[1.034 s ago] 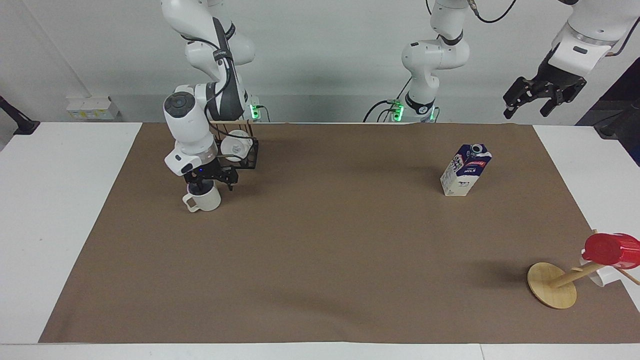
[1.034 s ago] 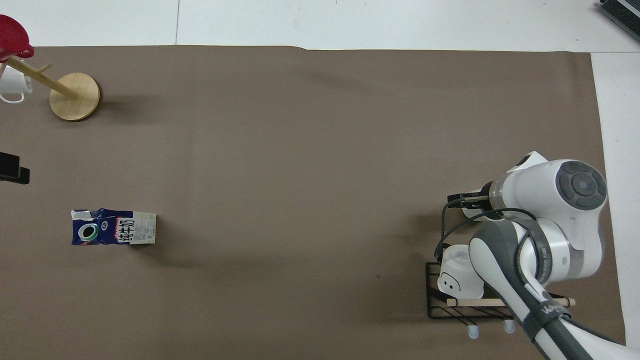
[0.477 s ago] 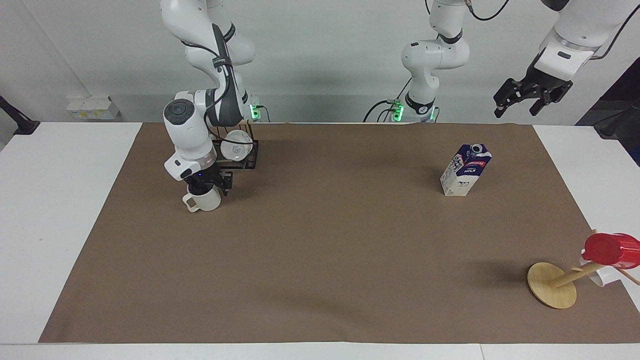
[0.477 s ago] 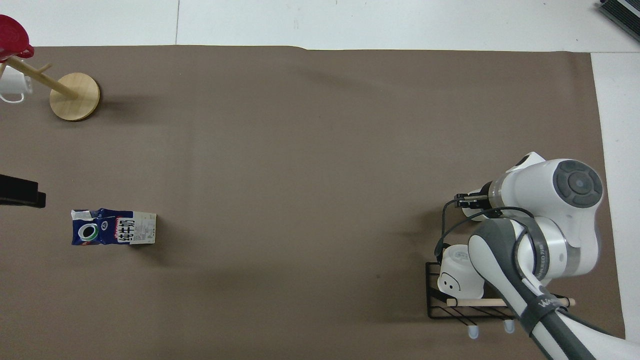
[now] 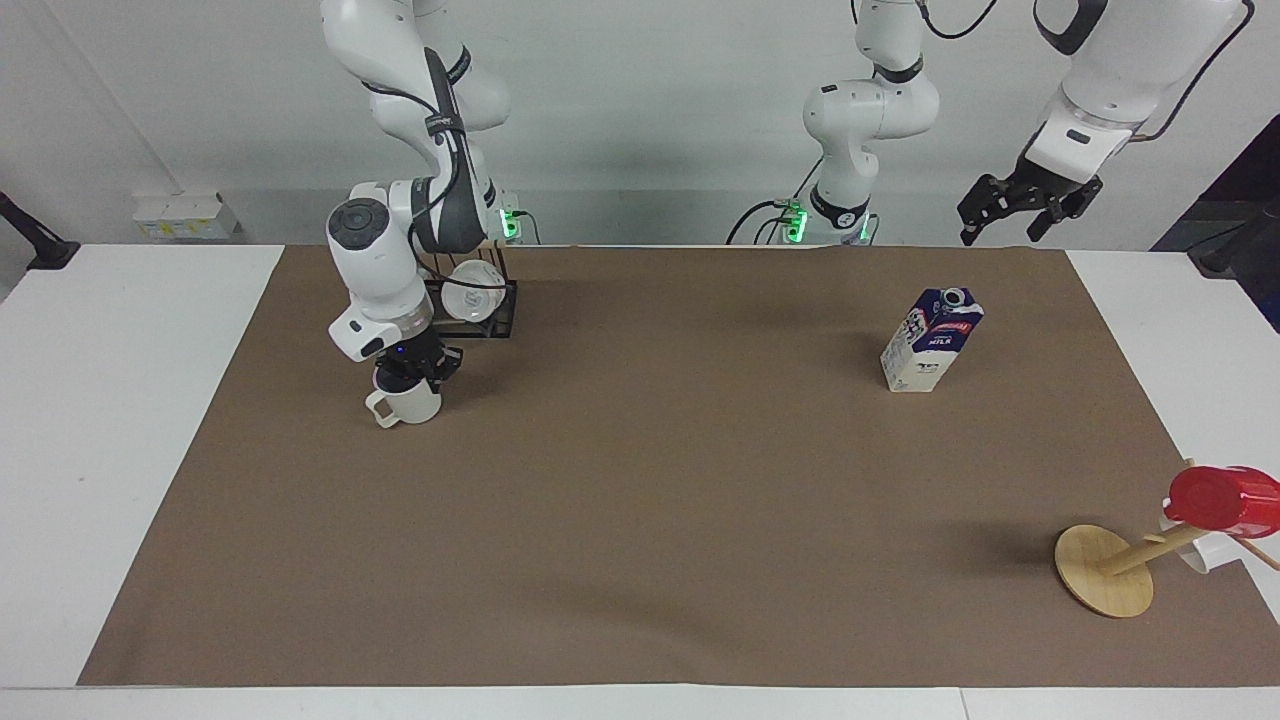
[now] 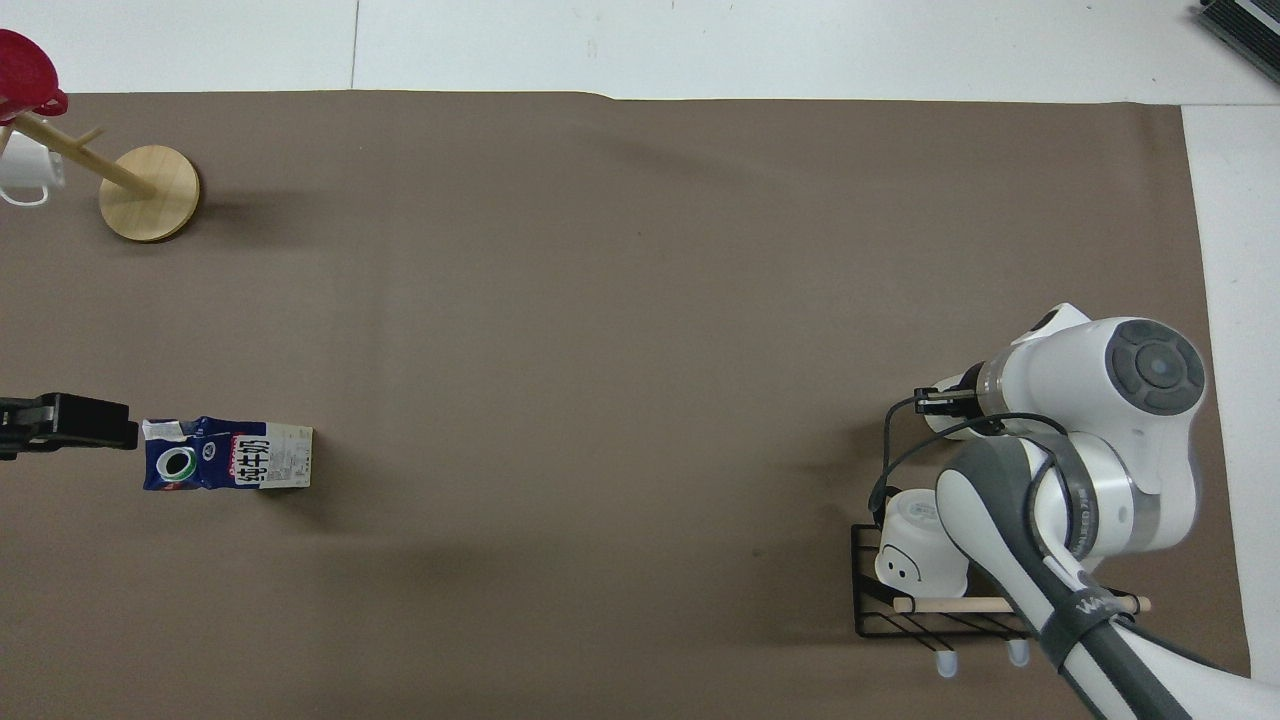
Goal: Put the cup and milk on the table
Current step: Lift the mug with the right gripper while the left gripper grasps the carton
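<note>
The cream-white cup [image 5: 412,404] stands upright on the brown paper of the table [image 5: 640,520], next to the wire rack at the right arm's end, its handle turned away from the robots. My right gripper [image 5: 413,376] reaches down into its mouth and is shut on the cup's rim; in the overhead view the right gripper [image 6: 935,402] and wrist cover most of it. The milk [image 5: 932,340] stands upright toward the left arm's end and shows from above as the milk [image 6: 228,455]. My left gripper [image 5: 1020,205] hangs open high in the air, beside the carton in the overhead view.
A black wire rack [image 5: 500,310] holding a glossy white mug [image 6: 920,550] stands just nearer the robots than the cup. A wooden mug tree [image 5: 1105,570] with a red cup [image 5: 1220,497] and a white mug [image 6: 25,170] sits at the left arm's end, farthest from the robots.
My right gripper has closed from open onto the cup's rim. The left gripper has swung through the air toward the milk carton. Cup and milk have not moved.
</note>
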Controlling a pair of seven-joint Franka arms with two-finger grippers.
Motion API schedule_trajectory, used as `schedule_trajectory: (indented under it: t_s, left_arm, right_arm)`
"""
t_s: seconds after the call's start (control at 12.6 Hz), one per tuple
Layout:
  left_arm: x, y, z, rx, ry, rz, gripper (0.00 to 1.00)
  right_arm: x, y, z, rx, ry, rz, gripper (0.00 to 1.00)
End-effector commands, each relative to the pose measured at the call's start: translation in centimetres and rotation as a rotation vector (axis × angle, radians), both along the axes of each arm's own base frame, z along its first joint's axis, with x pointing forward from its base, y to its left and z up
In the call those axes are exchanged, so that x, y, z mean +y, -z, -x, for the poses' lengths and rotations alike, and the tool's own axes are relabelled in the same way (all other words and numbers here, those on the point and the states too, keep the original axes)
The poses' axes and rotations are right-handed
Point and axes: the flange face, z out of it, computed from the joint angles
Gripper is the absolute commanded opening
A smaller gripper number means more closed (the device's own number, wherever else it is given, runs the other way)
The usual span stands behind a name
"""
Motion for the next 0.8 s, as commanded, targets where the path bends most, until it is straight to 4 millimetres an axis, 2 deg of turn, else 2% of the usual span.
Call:
schedule_trajectory:
  t_s: [0.0, 0.32, 0.56, 0.72]
  left_arm:
    - [-0.4, 1.7, 0.5, -0.03, 0.0, 0.008, 1.0]
    - [-0.4, 5.3, 1.3, -0.013, -0.005, 0.007, 1.0]
    - [-0.4, 6.2, 0.8, -0.037, -0.003, 0.007, 1.0]
    - [-0.3, 7.5, 1.0, -0.068, 0.004, 0.005, 1.0]
  right_arm:
    - [0.5, -1.8, -0.8, -0.02, -0.037, -0.008, 0.0]
    - [2.7, -7.4, -2.0, -0.04, 0.017, -0.017, 0.0]
    - [7.1, -12.0, -3.1, -0.044, 0.057, -0.013, 0.0]
    - [10.7, -14.0, -3.3, -0.04, 0.079, -0.002, 0.0]
